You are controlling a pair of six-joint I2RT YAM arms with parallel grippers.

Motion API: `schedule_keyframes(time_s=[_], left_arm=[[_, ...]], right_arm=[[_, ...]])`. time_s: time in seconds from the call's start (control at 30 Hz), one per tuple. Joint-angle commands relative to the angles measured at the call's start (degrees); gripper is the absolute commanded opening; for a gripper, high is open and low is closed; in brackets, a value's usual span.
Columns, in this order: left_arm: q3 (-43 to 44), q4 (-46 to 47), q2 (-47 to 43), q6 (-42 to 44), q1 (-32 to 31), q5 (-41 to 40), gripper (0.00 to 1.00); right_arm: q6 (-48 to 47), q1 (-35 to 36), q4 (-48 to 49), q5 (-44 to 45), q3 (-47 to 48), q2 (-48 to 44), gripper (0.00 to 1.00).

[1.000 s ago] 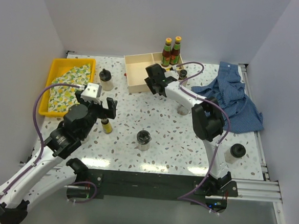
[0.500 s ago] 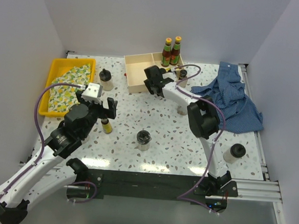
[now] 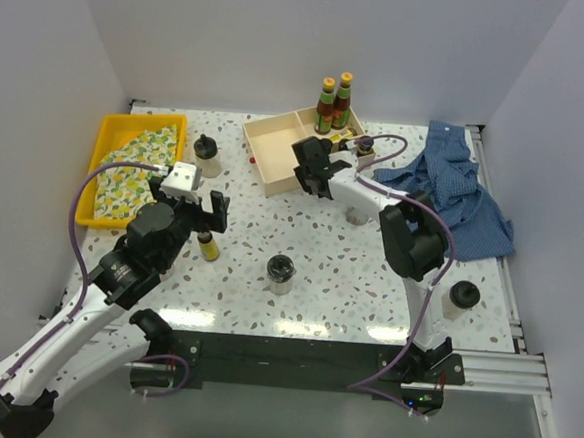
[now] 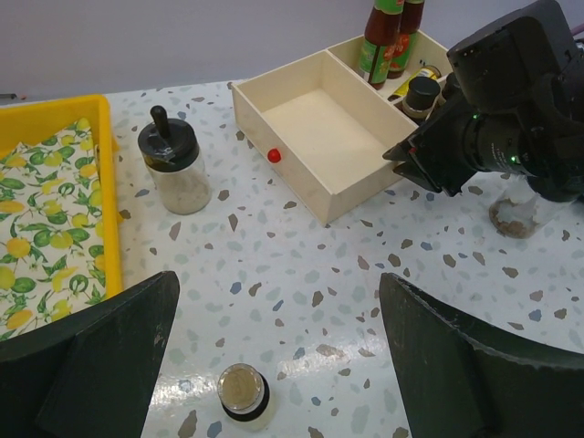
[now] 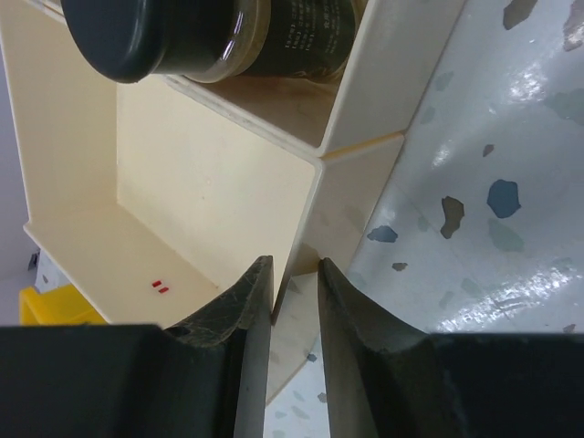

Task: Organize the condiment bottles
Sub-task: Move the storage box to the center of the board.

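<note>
The right claw (image 5: 290, 274) is clamped on an outer wall of the pale wooden divided box (image 3: 277, 148), likely to shift it, with two slim red sauce bottles (image 3: 326, 106) standing in the box's far compartment, while the left claw (image 4: 278, 283), spread wide, hovers over a tiny yellow bottle (image 4: 242, 392) in front of the box.

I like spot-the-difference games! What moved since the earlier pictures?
The right gripper, clamped on the near wall of the wooden box, pulled it toward the arms and turned it a little. The left gripper stayed open above the small yellow bottle, and that bottle and the middle jar kept their places.
</note>
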Motion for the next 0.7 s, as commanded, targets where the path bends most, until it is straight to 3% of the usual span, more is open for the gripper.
schedule_keyframes(time_s=[0.0,0.3,0.67], left_arm=[[-0.27,2.55,-0.89,0.79,-0.24,-1.03,0.96],[-0.27,2.37,-1.33,0.79,-0.24,-1.21,0.96],[-0.45,2.37,-1.77,0.79,-0.24,-1.03,0.96]], right_arm=[[1.03,1.34,-1.91,4.21,-2.27,-5.68,0.23],[2.34,4.15,-3.93,6.23,-5.44,-7.97,0.11],[4.63,6.7,-6.92,8.17,-8.43,-11.04,0.11]])
